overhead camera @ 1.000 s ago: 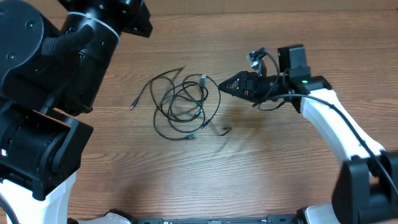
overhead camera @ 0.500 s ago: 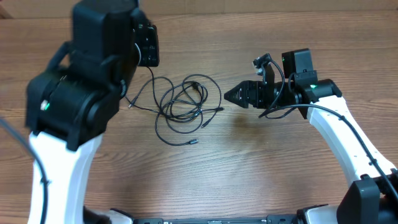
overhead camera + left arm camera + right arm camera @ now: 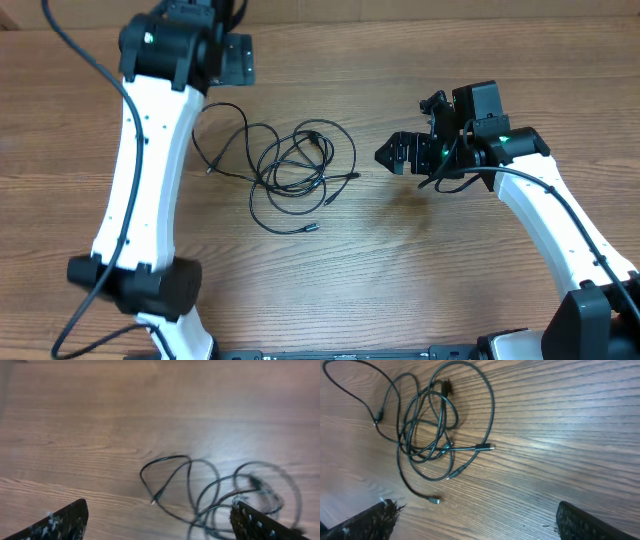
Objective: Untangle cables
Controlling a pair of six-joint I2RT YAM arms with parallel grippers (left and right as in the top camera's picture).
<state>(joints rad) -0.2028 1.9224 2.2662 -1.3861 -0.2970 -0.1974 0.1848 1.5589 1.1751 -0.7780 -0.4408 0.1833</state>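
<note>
**A:** What is on the wooden table, left to right?

**B:** Left gripper, fingers spread wide, empty, hovering clear of the cords. In the centre are the cables, thin black loops overlapping, lying flat. Right gripper, also spread and empty, is just beside them.

**A:** How would they handle?

**B:** Probably light, limp and slippery. Pinch a free plug end. No writing can be read.

Even, diffuse top light, moderately bright, faint soft shadow on worktop beneath right gripper, left wrist view soft and motion-smeared, cables blurred, pale sheen across wood grain, right wrist view crisp, mild glare mid-right, dimmer lower-left corner
</note>
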